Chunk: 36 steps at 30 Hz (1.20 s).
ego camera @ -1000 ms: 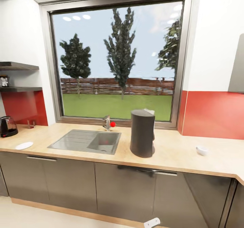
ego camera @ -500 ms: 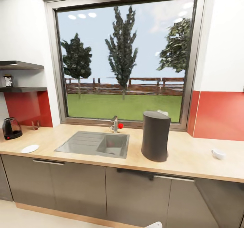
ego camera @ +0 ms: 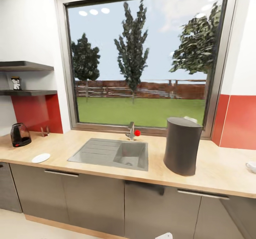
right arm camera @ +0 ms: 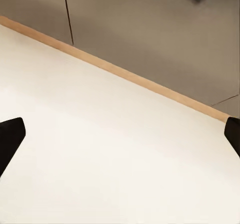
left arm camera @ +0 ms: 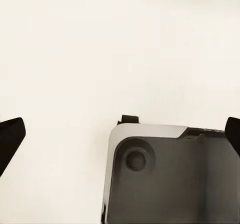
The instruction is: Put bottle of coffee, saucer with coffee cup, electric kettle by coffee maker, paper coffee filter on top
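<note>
Both hands (left arm camera: pixel 120 134) (right arm camera: pixel 120 134) hang released over bare floor, the coffee maker (ego camera: pixel 182 145) near the countertop's (ego camera: pixel 106 165) front edge.

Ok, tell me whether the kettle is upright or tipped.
Upright: the kettle stands on its base on the countertop, lid on top.

lighting: bright, even daylight through the window (ego camera: pixel 142 65); round ceiling-light reflections on its upper glass. soft shadow beside the coffee maker (ego camera: pixel 182 146) on the tabletop (ego camera: pixel 213 175). wide-angle lean at frame edges. wrist views: pale floor (right arm camera: pixel 110 149) washed out, render slightly soft.
</note>
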Available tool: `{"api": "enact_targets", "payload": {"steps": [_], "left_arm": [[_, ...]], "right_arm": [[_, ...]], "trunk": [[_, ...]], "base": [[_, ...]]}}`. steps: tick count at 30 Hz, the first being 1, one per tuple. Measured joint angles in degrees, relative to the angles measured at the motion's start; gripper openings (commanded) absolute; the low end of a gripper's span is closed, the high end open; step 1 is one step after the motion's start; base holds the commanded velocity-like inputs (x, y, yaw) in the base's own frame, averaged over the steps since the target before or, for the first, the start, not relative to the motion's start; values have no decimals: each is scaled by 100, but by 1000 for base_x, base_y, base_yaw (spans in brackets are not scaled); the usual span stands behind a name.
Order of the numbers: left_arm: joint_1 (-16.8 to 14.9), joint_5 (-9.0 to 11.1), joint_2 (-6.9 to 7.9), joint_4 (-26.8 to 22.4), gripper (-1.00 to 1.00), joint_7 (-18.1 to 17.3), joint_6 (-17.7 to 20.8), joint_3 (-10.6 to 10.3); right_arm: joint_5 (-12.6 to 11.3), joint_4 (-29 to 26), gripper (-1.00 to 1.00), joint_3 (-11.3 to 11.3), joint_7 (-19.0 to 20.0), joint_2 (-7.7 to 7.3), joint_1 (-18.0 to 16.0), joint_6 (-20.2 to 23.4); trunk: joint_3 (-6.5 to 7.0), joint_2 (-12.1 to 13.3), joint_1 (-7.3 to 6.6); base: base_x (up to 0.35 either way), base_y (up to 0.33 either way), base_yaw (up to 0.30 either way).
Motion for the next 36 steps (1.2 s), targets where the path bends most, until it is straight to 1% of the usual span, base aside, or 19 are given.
{"api": "enact_targets", "payload": {"steps": [25,29,36], "left_arm": [[-1,0,16,-4,100,0,-3,-6],[1,0,14,2,100,0,-102,2],[0,5,39,0,100,9,-107,5]], "right_arm": [[3,4,100,0,18,0,0,0],[3,9,100,0,16,0,0,0],[3,9,100,0,16,0,0,0]], "trunk": [[-228,-1,-1],[-264,0,0],[-328,0,0]], "base": [[166,322,1],[157,318,0],[112,325,0]]}}
